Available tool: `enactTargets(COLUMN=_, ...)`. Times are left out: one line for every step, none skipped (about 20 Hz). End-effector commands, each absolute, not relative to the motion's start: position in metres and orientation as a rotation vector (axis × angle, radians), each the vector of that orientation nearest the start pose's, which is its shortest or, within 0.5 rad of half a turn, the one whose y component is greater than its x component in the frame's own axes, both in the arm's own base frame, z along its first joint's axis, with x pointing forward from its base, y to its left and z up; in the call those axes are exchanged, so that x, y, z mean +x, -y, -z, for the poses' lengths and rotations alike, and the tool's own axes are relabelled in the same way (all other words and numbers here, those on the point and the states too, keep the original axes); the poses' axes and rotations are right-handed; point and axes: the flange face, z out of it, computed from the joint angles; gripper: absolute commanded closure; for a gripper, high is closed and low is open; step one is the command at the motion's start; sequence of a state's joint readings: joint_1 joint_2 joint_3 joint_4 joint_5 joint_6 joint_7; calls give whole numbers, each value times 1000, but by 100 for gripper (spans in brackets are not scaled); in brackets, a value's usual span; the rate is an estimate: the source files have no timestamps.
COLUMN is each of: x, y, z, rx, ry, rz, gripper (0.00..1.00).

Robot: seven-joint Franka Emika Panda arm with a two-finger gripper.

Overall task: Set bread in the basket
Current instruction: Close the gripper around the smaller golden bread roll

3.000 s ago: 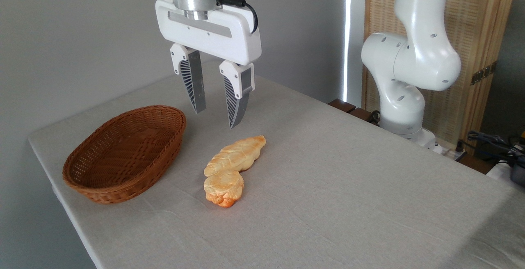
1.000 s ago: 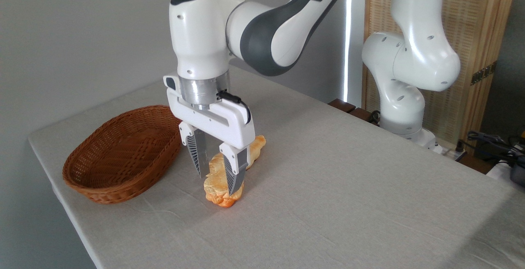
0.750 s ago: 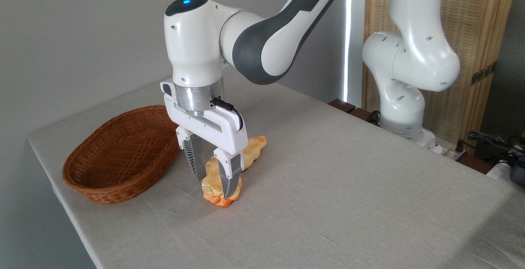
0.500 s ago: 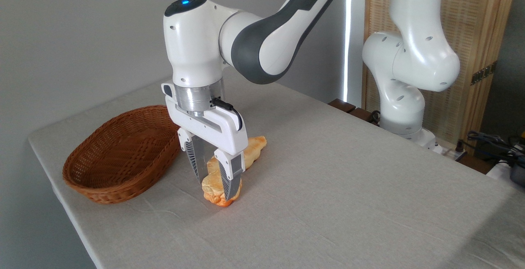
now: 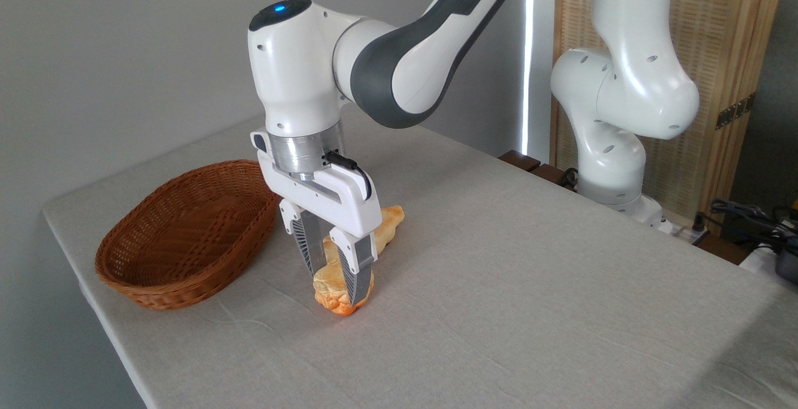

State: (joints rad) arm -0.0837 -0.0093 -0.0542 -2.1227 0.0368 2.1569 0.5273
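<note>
The bun [image 5: 335, 289] is not yet gripped by the gripper [image 5: 335, 284]: both fingers [image 5: 358, 272] are starting to close around its sides from above, with the wrist pointing nearly straight down. A top-down pinch across the narrow width is judged to be used because the bun is small and lumpy and sits low on the table [image 5: 530, 272]; a side approach would be blocked by the cloth surface. The bun is at the table's near-centre, to the right of the basket [image 5: 187, 234], and its orange base appears to be at the cloth; it is not yet lifted. The long braided loaf [image 5: 386, 225] lies just behind the bun, angled up and to the right; it is partly hidden by the gripper body, and contact between loaf and bun cannot be confirmed. The loaf is judged the main nuisance: it may be dragged or nudged if the bun is pulled away low, so a lift before any sideways travel seems called for. The basket is empty, its near rim is close to the gripper's left side, and the flaring wall must be cleared before release. The path leftward is otherwise unobstructed. The arm's base [image 5: 617, 147] stands at the far right edge, with cables [image 5: 748, 216] beyond it, well apart from the work area. The grip may be narrow on the lumpy surface, so slip is possible.
</note>
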Motion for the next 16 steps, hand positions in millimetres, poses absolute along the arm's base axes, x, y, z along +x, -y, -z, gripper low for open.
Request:
enactTargets(x=538, y=70, z=-419, rx=-2911, ry=-1054, rz=37, gripper=47)
enactTargets(x=538, y=70, z=-420, rx=-2911, ry=-1054, rz=39, gripper=47)
enactTargets(x=538, y=70, z=-420, rx=-2911, ry=-1054, rz=39, gripper=47)
enactTargets(x=538, y=70, z=-420, rx=-2911, ry=-1054, rz=39, gripper=47)
enactTargets(x=538, y=70, z=-420, rx=-2911, ry=-1054, rz=39, gripper=47)
enactTargets(x=538, y=70, z=-421, rx=-2911, ry=-1054, rz=41, gripper=47)
enactTargets(x=538, y=70, z=-421, rx=-2911, ry=-1054, rz=39, gripper=47)
enactTargets(x=538, y=69, z=-421, rx=-2912, ry=-1051, rz=39, gripper=47)
enactTargets(x=538, y=69, z=-422, rx=-2911, ry=-1051, rz=43, gripper=47)
enactTargets(x=538, y=69, z=-421, rx=-2911, ry=-1051, rz=41, gripper=47)
enactTargets(x=538, y=69, z=-422, rx=-2911, ry=-1051, rz=43, gripper=47)
enactTargets(x=538, y=69, z=-423, rx=-2913, ry=-1048, rz=48, gripper=47)
enactTargets(x=538, y=68, z=-425, rx=-2913, ry=-1043, rz=53, gripper=47)
enactTargets(x=539, y=66, z=-429, rx=-2913, ry=-1037, rz=67, gripper=47)
enactTargets(x=541, y=67, z=-438, rx=-2910, ry=-1033, rz=92, gripper=46)
enactTargets(x=544, y=66, z=-451, rx=-2906, ry=-1025, rz=131, gripper=46)
